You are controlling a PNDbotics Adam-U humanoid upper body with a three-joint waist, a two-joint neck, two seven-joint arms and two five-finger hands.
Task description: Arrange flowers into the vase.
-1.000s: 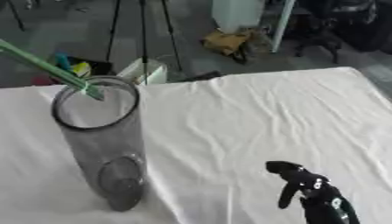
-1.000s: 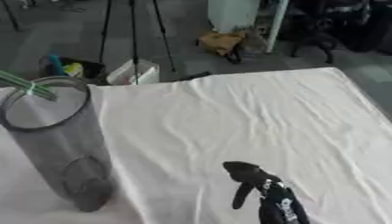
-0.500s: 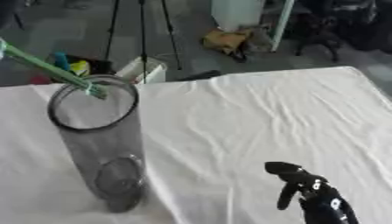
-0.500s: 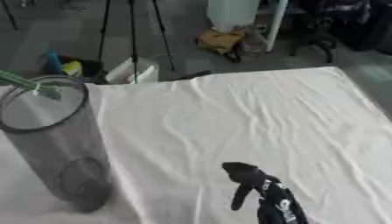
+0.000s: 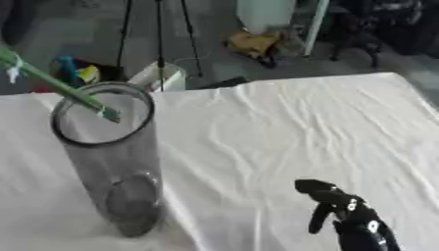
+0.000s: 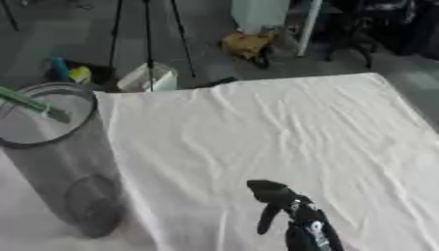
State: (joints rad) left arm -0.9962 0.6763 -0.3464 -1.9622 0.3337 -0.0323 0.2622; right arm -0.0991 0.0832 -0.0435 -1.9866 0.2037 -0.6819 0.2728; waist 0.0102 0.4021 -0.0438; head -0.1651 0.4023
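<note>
A tall clear cylindrical vase (image 5: 109, 162) stands on the white cloth at the left. A green flower stem (image 5: 53, 82) slants in from the upper left, its cut end inside the vase's mouth near the rim. The hand that holds the stem is mostly out of view past the left edge. My right hand (image 5: 347, 215) rests near the bottom edge, right of centre, fingers relaxed and holding nothing. My left hand shows only partly, in the upper left corner of the left eye view.
A white wrinkled cloth (image 5: 283, 127) covers the table. Beyond the far edge are tripod legs (image 5: 158, 29), a white box (image 5: 163, 76), coloured items on the floor (image 5: 73, 71) and a yellow bag (image 5: 253, 43).
The stem's end has moved further down into the vase's mouth. The camera has shifted slightly. My right hand has stayed put.
</note>
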